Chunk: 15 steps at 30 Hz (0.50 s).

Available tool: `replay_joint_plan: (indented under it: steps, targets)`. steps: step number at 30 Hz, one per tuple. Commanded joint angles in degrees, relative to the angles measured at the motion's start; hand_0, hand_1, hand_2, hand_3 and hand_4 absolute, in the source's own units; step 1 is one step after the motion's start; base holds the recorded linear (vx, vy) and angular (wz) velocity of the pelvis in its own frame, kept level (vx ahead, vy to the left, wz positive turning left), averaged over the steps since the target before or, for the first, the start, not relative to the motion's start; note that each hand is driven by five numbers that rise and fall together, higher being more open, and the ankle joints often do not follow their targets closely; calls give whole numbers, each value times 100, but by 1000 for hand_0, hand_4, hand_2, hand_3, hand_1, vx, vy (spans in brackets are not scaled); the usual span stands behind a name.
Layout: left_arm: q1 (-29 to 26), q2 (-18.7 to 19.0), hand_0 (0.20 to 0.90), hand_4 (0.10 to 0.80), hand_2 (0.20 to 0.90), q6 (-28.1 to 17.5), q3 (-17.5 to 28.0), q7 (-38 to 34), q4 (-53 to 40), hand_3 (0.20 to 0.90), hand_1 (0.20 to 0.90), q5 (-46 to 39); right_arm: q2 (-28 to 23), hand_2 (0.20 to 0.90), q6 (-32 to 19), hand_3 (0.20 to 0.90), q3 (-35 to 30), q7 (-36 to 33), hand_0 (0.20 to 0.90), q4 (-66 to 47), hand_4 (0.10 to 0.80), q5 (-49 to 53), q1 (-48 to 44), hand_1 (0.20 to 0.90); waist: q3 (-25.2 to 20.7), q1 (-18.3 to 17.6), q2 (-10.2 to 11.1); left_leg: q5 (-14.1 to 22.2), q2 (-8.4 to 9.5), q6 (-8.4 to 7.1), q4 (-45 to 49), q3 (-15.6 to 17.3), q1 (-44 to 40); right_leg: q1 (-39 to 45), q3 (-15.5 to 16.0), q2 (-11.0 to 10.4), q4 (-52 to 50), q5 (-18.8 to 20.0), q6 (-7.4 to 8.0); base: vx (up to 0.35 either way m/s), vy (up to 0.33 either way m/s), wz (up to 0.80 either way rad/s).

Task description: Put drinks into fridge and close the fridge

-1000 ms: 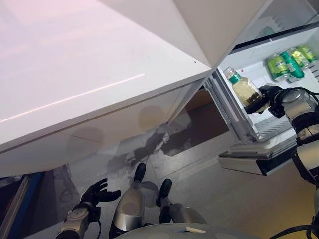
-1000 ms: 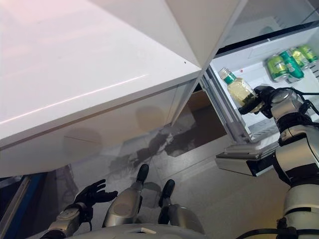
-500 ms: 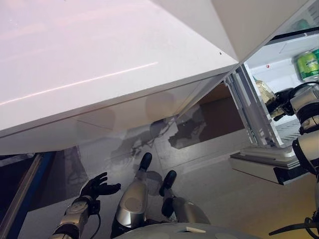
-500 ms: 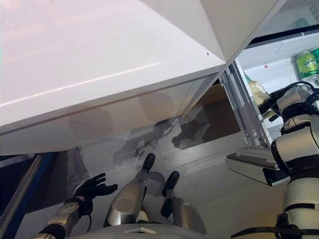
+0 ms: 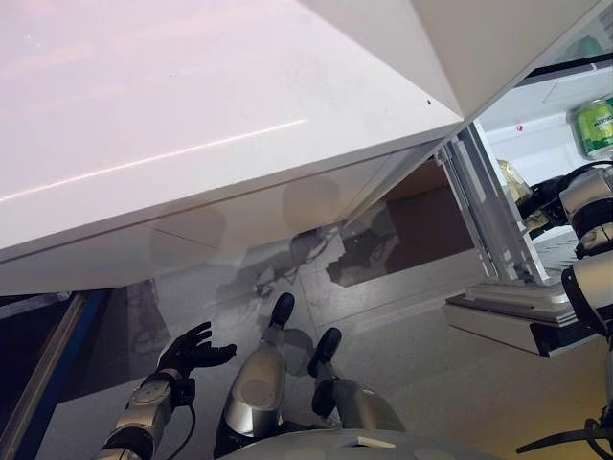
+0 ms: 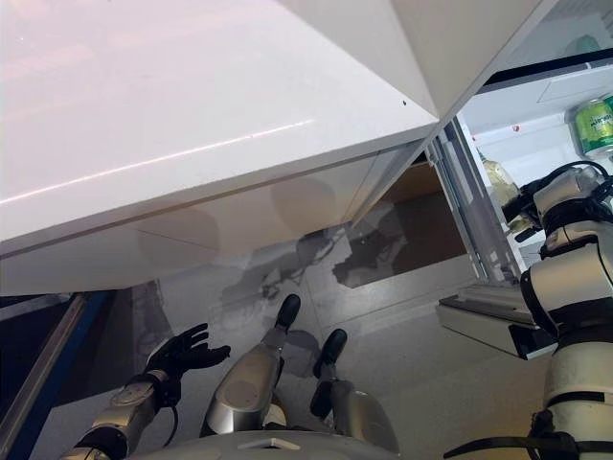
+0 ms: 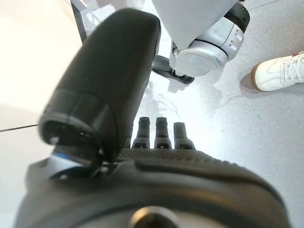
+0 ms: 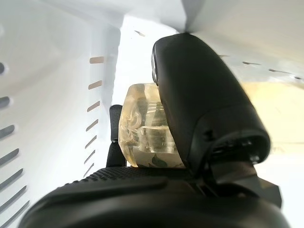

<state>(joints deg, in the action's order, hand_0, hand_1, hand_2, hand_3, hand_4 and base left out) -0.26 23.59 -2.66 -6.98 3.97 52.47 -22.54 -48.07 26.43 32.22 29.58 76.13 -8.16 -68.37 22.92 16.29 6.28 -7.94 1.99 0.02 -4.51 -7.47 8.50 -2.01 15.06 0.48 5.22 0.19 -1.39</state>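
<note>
The right hand (image 8: 199, 137) is gripping one bottle (image 8: 145, 128) with curled fingers inside the open fridge (image 5: 498, 220). One green can (image 5: 596, 125) is standing on the fridge shelf. The left hand (image 5: 194, 350) is hanging with relaxed, empty fingers.

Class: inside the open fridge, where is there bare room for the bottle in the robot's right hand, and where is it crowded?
The white shelf below the right hand looks bare between the fridge's side wall and the arm. Up by the green can it is taken. The bottle is already just inside that wall, so the gap there is tight.
</note>
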Motion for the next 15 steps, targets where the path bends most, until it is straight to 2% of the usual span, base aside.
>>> replay_joint_plan:
  steps: [1, 5, 10, 15]
  targets:
    - [711, 332, 900, 800, 900, 88, -297, -61, -357, 900, 900, -63, -444, 900, -17, 900, 310, -367, 900, -272, 800, -112, -336, 900, -309, 60, -68, 534, 128, -39, 19, 160, 36, -312, -87, -197, -191, 260, 483, 16, 35, 1]
    - [617, 411, 900, 800, 900, 548, -207, -106, -558, 900, 900, -39, -446, 900, 37, 900, 184, -287, 900, -343, 800, -273, -366, 900, -430, 25, -30, 592, 110, -35, 18, 205, -63, -244, -108, -200, -181, 236, 458, 49, 17, 0]
    - [346, 472, 900, 800, 900, 811, -114, 10, -379, 900, 900, -146, -542, 900, -96, 900, 209, -295, 900, -412, 800, -218, -513, 900, -525, -112, -46, 608, 77, -19, 1, 292, -131, -265, -188, -202, -204, 247, 453, -11, 52, -2]
    - [132, 441, 900, 800, 900, 1000, -175, 184, -9, 900, 900, -135, -580, 900, -353, 900, 144, -1156, 900, -479, 800, 251, -405, 900, -627, -255, -102, 629, 65, 4, -23, 385, -273, -180, -234, -235, -192, 244, 461, -20, 58, -9]
